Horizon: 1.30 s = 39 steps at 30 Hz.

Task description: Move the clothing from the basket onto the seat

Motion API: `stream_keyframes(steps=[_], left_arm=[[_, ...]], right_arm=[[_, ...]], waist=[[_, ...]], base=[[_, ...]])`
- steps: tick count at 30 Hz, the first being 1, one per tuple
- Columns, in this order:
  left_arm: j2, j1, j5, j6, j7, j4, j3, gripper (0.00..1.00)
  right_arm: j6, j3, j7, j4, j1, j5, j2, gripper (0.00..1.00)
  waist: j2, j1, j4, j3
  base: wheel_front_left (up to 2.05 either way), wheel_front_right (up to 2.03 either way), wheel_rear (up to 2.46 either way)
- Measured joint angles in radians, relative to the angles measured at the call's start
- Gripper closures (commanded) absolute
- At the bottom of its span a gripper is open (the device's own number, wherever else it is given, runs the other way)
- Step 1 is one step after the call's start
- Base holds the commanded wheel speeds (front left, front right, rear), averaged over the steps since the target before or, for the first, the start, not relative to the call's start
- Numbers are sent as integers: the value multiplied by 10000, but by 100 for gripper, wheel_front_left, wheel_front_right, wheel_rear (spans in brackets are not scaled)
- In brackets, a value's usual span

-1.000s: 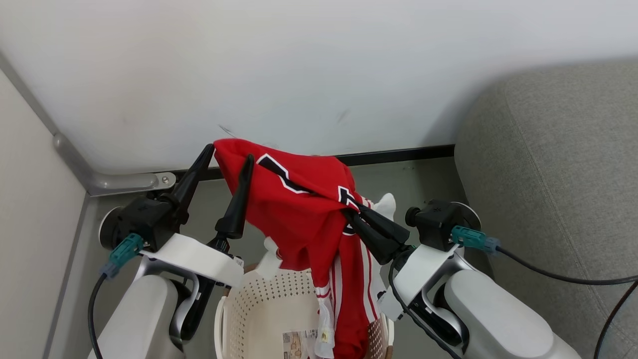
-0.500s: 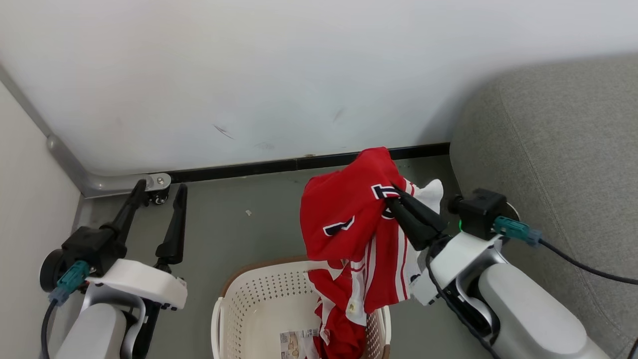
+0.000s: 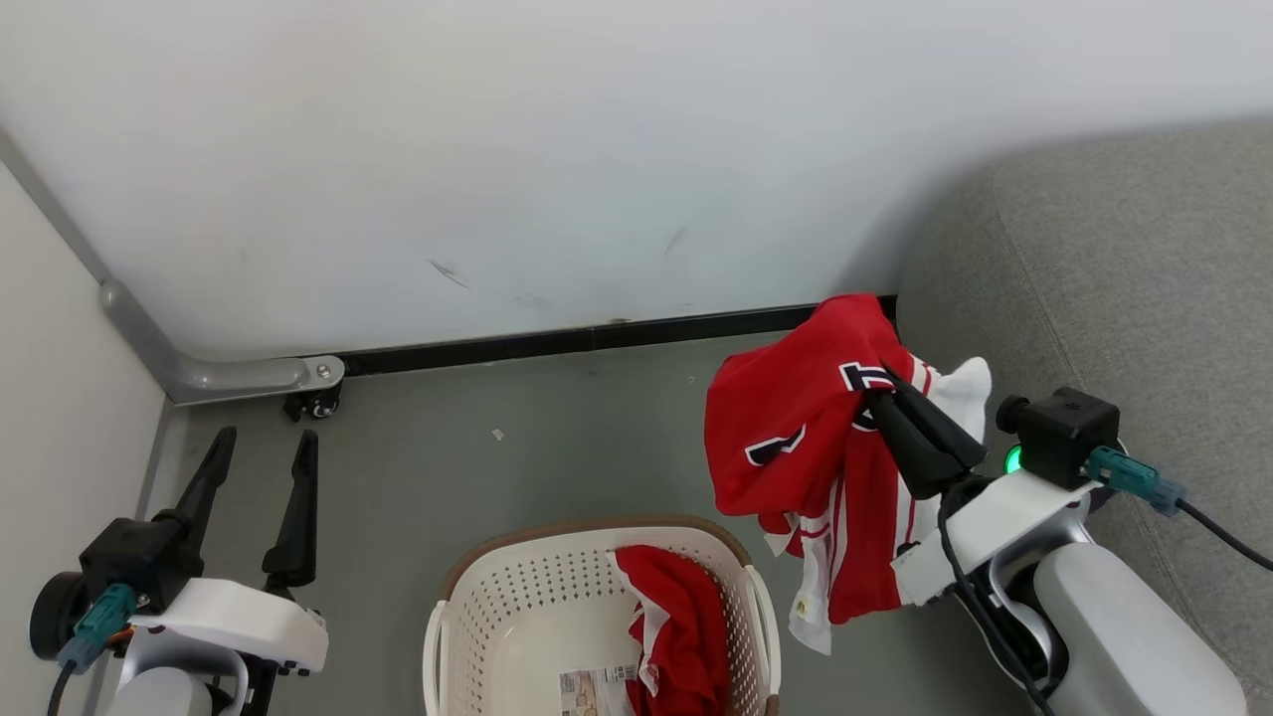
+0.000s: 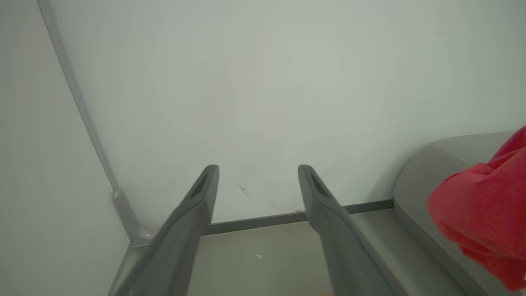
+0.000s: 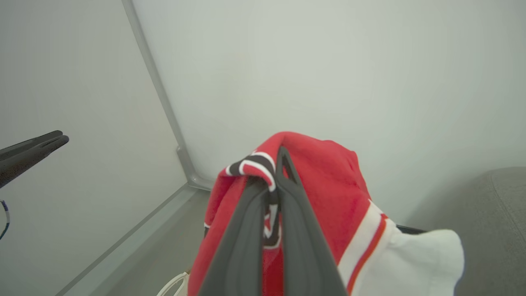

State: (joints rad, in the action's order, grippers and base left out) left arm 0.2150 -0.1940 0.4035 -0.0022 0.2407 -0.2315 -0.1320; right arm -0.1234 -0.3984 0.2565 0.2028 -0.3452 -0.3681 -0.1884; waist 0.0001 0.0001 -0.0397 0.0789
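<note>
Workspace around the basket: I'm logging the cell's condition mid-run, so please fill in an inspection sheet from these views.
Surface: grey-green floor; the basket stands on it.
Job's things: red jersey hangs in the air between the basket and the seat, not yet on the seat; another red garment lies in the basket.
Clutter: small pale speck on the floor; paper label on the basket's inner floor.
Grippers: left gripper open, holding nothing; right gripper shut on the jersey.
Cables: right wrist cable leads off to the right; left wrist cable drops out of view.
Surroundings: white wall, black baseboard, metal bracket at the left corner.
</note>
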Motion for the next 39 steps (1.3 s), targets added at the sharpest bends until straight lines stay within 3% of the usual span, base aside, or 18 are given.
stream_keyframes(steps=[15, 25, 39], left_arm=[[42, 757, 13, 174, 75, 58, 619, 0], [-79, 848, 169, 180, 75, 46, 767, 0], [-249, 799, -40, -184, 88, 209, 451, 0]], right_arm=[[0, 1879, 0, -652, 1007, 173, 384, 100], [0, 2282, 0, -965, 1286, 479, 449, 100], [0, 3333, 0, -1498, 1894, 807, 742, 100]], waist=[[0, 0, -36, -155], [0, 0, -110, -158], [0, 0, -437, -150]], base=[[0, 0, 0], [0, 0, 0], [0, 0, 0]])
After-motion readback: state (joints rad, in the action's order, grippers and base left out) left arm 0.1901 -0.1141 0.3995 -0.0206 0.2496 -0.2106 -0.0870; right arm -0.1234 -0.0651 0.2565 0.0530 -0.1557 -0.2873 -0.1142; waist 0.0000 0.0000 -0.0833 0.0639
